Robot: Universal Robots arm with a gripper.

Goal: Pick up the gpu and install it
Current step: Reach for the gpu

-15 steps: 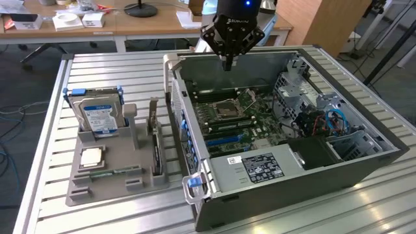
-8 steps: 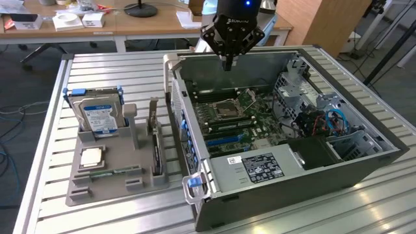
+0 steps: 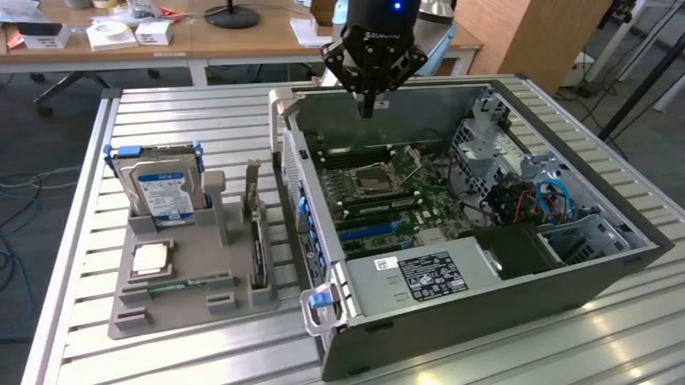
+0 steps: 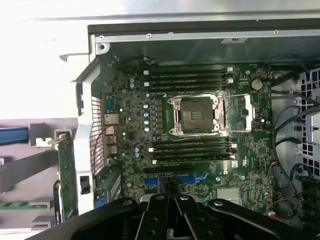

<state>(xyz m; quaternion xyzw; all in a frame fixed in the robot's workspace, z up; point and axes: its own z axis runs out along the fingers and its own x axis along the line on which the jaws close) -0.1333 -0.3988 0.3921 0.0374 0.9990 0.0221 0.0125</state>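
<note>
The gpu (image 3: 257, 245) stands edge-on in a slot of the grey parts holder (image 3: 182, 301), its metal bracket strip (image 3: 253, 175) pointing up, just outside the open computer case (image 3: 557, 281). My gripper (image 3: 367, 108) hangs shut and empty above the far part of the case, over the motherboard (image 3: 391, 188), well away from the gpu. In the wrist view the gripper (image 4: 169, 192) sits above the blue expansion slots (image 4: 192, 178). There the gpu (image 4: 65, 172) shows as a thin green-edged card beyond the case wall.
The holder also carries a blue-labelled hard drive (image 3: 163, 191), a processor chip (image 3: 150, 257) and a green memory stick (image 3: 182, 282). The case holds a bare CPU socket (image 4: 195, 115), a power supply (image 3: 423, 273) and drive cages (image 3: 578, 233). Desks with clutter stand behind.
</note>
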